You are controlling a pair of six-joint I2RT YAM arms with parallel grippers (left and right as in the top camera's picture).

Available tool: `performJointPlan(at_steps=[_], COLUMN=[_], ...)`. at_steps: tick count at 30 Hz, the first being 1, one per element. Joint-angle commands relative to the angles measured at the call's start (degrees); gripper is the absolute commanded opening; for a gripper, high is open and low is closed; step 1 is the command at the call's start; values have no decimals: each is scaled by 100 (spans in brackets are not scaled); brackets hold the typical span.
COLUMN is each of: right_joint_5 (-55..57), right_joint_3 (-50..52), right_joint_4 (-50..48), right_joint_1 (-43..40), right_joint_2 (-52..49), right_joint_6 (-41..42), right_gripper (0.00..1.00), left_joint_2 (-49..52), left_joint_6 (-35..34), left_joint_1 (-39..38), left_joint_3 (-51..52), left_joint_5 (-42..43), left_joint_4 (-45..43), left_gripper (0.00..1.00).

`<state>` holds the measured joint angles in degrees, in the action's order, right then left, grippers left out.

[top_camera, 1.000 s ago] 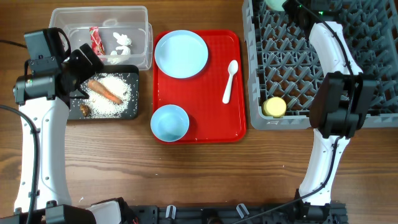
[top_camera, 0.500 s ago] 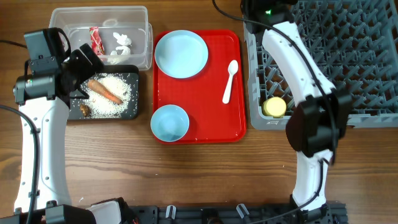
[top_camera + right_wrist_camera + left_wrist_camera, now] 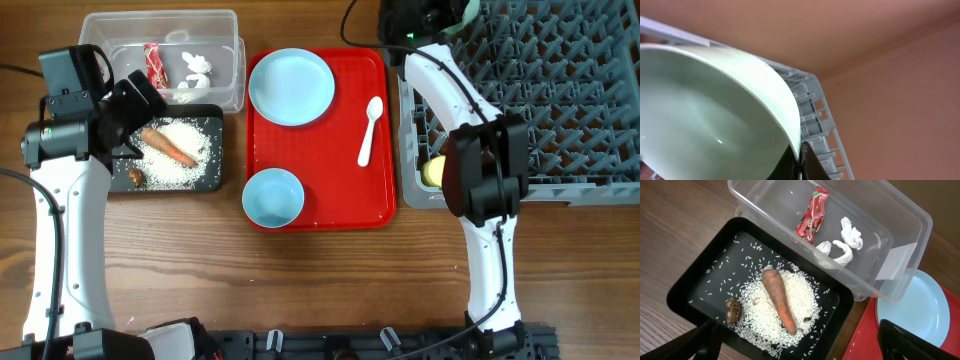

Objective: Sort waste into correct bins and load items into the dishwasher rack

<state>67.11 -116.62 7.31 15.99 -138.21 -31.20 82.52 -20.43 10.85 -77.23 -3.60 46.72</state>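
The left gripper (image 3: 796, 326) hangs over the shallow black rectangular tray (image 3: 212, 150), its jaws spread wide and empty. In that tray an orange carrot (image 3: 779, 300) lies on a bed of white rice grains (image 3: 805, 297), with a small brown food scrap (image 3: 733, 311) just beside the rice at the tray's near-left corner. The clear rectangular plastic tub (image 3: 900, 262) touches the tray's far edge and holds a red snack wrapper (image 3: 811, 215) and crumpled white tissue (image 3: 842, 247), a little apart.

On the flat red tray (image 3: 330, 190) sit a round light-blue plate (image 3: 291, 87), a small light-blue bowl (image 3: 273, 196) and a white plastic spoon (image 3: 369, 128), none touching.

The right gripper (image 3: 800, 157) has its jaws closed on the rim of a pale green small bowl (image 3: 705, 115), tilted on edge. It seems to be over the far-left corner of the large square grey plastic dishwasher rack (image 3: 560, 90), though the arm hides most of it from above. A small yellow cup (image 3: 432, 172) sits in the rack's near-left corner, half covered by the arm. All rests on the wooden worktop (image 3: 300, 280).
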Motion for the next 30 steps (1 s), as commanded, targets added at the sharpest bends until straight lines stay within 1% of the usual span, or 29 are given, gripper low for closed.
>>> performJointPlan(at_steps=[1,7,9,12,13,14,15,16,17,20,23,25,27,28,29,30], right_joint_5=[-26,-160,-157,-155,-155,-155,-155,-155,-153,-210,-643,-872,-1392,-1912,-2697,-3338], right_joint_3=[7,7,7,7,7,7,7,7,7,4,4,4,4,4,4,4], right_joint_4=[50,310,389,446,459,457,452,424,387,260,260,330,708,1121,1714,2135], right_joint_1=[87,341,415,498,525,560,577,610,627,723,846,907,946,955,953,949], right_joint_2=[-125,-125,-125,-125,-125,-125,-125,-125,-118,0,203,378,654,846,1067,1193], right_joint_6=[-20,-28,-31,-31,-28,-31,-33,-28,-24,251,407,776,1246,1663,2264,2671], right_gripper=[4,5,14,22,29,42,52,82,100,100,100,100,100,100,100,100], left_joint_2=[11,11,11,11,11,11,11,11,11,11,11,11,11,11,11,11], left_joint_6=[72,72,70,70,70,70,70,72,70,70,72,70,72,70,70,72], left_joint_1=[31,31,31,31,31,31,31,31,31,31,31,31,31,31,31,31], left_joint_3=[-37,-37,-37,-37,-37,-37,-37,-37,-37,-37,-37,-37,-37,-37,-37,-37], left_joint_5=[-57,-57,-57,-57,-55,-57,-57,-57,-57,-57,-57,-57,-57,-57,-57,-57], left_joint_4=[-13,-13,-13,-11,-13,-13,-13,-13,-13,-13,-13,-13,-13,-13,-13,-13], left_gripper=[100,100,100,100,100,100,100,100,100,100,100,100,100,100,100,100])
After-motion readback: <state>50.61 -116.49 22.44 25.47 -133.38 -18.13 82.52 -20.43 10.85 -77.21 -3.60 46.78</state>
